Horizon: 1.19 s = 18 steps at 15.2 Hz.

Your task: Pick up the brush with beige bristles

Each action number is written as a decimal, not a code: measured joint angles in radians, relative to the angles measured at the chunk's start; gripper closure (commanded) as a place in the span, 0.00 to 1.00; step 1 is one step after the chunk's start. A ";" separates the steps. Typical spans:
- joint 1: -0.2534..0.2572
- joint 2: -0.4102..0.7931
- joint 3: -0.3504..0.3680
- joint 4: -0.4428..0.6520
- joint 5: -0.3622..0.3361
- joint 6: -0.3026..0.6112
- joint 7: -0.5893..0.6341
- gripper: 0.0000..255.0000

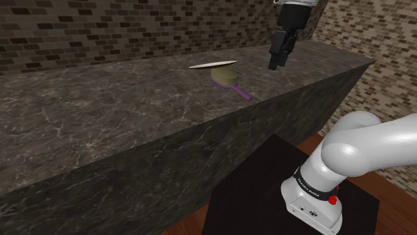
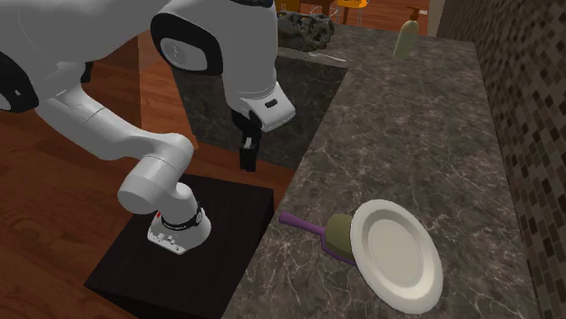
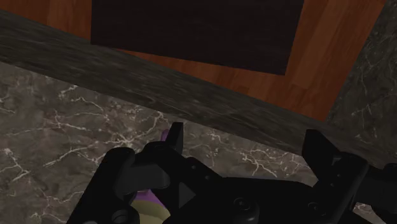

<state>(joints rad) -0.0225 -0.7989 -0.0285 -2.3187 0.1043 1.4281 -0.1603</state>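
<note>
The brush lies on the dark marble counter [image 1: 133,107], with a purple handle [image 1: 235,87] and a beige-olive bristle head [image 1: 224,72]. In the second exterior view the handle [image 2: 304,227] points toward the counter's front edge and the head [image 2: 339,232] is tucked under a white plate [image 2: 396,256]. The plate [image 1: 214,65] leans on the bristles. My gripper [image 1: 274,65] hangs above the counter's front edge, off to the shoulder view's right of the brush and apart from it. In the wrist view its fingers [image 3: 175,137] stand apart around nothing, and a bit of purple handle [image 3: 167,135] peeks past one.
A dark mottled thing lies further along the counter, and a pale green bottle [image 2: 405,39] stands at its far end. A brick wall [image 1: 100,27] backs the counter. My black stand [image 2: 181,263] sits on the wooden floor [image 2: 73,208] below the edge.
</note>
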 measured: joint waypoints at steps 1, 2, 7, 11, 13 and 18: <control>0.000 0.000 0.000 0.000 0.000 0.000 0.000 0.00; -0.002 0.014 0.000 -0.001 0.000 0.014 0.003 0.00; -0.027 0.147 -0.007 -0.008 -0.004 0.149 0.025 0.00; -0.045 0.277 -0.016 0.012 -0.005 0.255 0.048 0.00; -0.053 0.335 -0.018 0.016 -0.004 0.307 0.062 0.00; -0.073 0.511 -0.032 0.074 0.000 0.422 0.089 0.00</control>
<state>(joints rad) -0.0958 -0.2875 -0.0609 -2.2449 0.1045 1.8502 -0.0714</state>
